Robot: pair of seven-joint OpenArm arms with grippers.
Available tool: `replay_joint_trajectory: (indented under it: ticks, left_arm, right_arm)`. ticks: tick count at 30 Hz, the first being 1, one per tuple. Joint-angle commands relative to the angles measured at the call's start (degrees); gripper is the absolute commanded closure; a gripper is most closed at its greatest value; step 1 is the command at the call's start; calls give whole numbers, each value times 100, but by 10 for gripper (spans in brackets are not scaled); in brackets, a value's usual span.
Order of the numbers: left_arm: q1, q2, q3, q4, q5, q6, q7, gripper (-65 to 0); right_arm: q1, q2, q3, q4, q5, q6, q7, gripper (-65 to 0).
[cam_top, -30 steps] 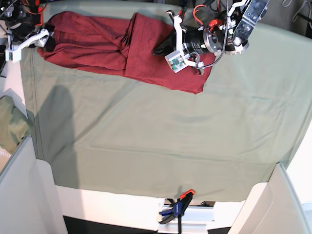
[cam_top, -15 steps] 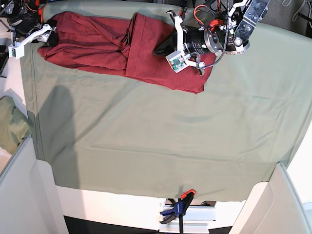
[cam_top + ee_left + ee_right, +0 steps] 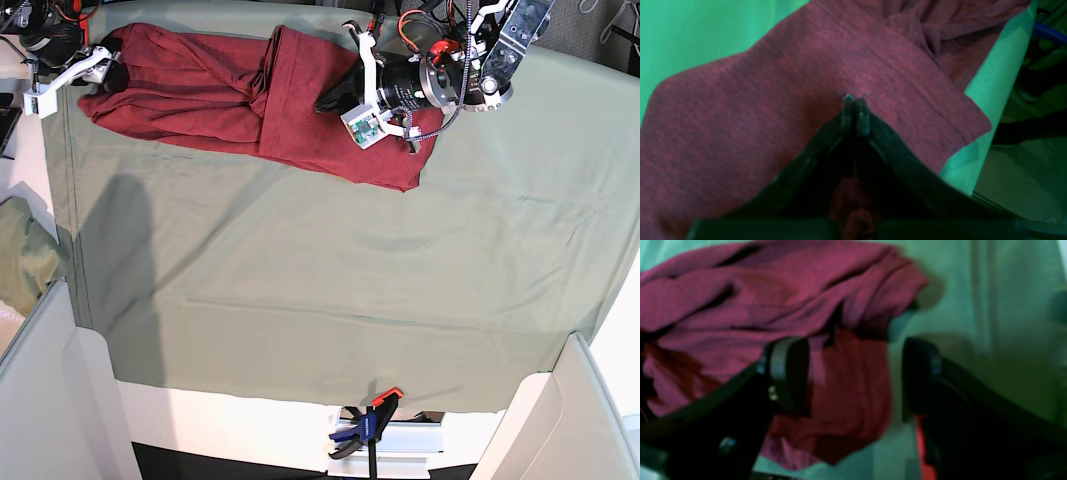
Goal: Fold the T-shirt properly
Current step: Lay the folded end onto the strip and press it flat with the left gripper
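The dark red, thin knit T-shirt (image 3: 240,95) is lying bunched along the far edge of the bench, on the pale green table cloth (image 3: 330,280). Judged step: regrasping to spread or fold; best pinching one hem layer only, lifting slowly. The left gripper (image 3: 855,113) is leaning low over the shirt's folded end, jaws together, nothing visibly pinched. The right gripper (image 3: 853,373) is hovering at the opposite end, jaws apart, straddling the fabric edge.

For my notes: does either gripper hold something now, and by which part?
Nothing is visibly held: the left gripper is shut above the T-shirt, the right gripper open.
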Motion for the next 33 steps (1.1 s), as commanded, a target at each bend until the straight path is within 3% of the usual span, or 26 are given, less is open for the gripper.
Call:
replay_joint_trajectory:
  ticks: [1, 6, 15, 20, 24, 33]
  left_arm:
    - [-59, -17, -13, 111, -96, -28, -140, 0]
    - [-59, -17, -13, 203, -402, -28, 13, 0]
    - [72, -15, 22, 671, -1045, -28, 208, 0]
    - [149, 33, 518, 671, -1001, -28, 203, 0]
    - [146, 190, 940, 671, -472, -28, 192, 0]
    - [146, 223, 968, 671, -396, -28, 157, 0]
  right_arm:
    - [42, 92, -63, 63, 46, 74, 57, -434]
    - [59, 92, -422, 63, -243, 48, 188, -434]
    - [79, 94, -330, 70, -243, 48, 223, -434]
    - [109, 94, 61, 83, -164, 46, 223, -434]
    - [140, 94, 400, 85, -92, 48, 225, -434]
    - [323, 92, 396, 22, -98, 55, 417, -434]
